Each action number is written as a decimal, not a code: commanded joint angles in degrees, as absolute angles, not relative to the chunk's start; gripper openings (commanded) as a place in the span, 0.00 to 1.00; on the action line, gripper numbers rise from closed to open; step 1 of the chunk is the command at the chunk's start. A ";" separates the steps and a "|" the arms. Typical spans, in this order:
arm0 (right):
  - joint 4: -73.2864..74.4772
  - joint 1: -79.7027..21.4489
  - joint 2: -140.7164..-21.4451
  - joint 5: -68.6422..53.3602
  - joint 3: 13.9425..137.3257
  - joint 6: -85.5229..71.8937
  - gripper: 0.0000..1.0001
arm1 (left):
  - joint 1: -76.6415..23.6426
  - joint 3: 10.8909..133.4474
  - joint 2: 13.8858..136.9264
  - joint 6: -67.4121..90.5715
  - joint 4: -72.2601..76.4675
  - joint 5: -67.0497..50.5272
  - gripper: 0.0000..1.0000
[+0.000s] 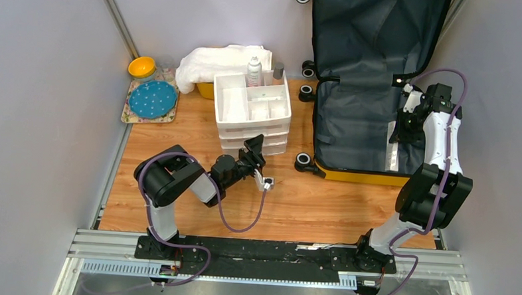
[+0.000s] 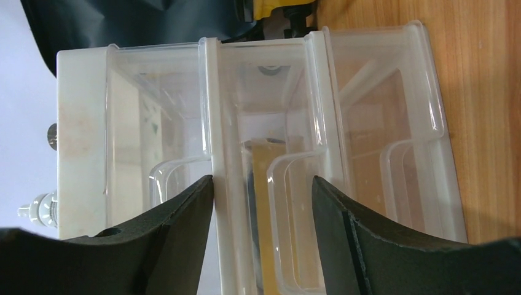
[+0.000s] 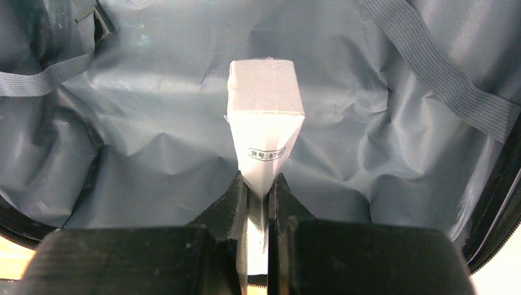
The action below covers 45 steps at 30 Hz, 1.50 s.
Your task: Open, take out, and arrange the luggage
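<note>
The yellow suitcase [image 1: 370, 176] lies open at the right, its dark grey lining [image 1: 353, 118] showing and its lid propped against the back wall. My right gripper [image 1: 400, 135] is inside the lower half, shut on a long white box [image 1: 392, 153]. In the right wrist view the box [image 3: 265, 104] sticks out from between the closed fingers [image 3: 260, 184], over the lining [image 3: 153, 123]. My left gripper [image 1: 256, 147] is open at the front of the white drawer organiser [image 1: 253, 110]. In the left wrist view its fingers [image 2: 263, 203] straddle a clear drawer front [image 2: 289, 184], and the left finger touches a white divider.
A white towel [image 1: 222, 61] lies over a small yellow tub [image 1: 206, 90] behind the organiser. Two bottles [image 1: 253, 72] stand in the organiser's top tray. A yellow bowl [image 1: 142, 66] and a blue plate [image 1: 152, 99] sit on a mat at the back left. Walls close both sides.
</note>
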State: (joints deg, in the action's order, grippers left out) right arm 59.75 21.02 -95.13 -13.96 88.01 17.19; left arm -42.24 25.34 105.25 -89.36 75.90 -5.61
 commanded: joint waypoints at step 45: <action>60.03 20.65 -96.42 -16.26 88.42 17.49 0.00 | -39.29 29.09 109.86 -101.69 93.86 -10.54 0.67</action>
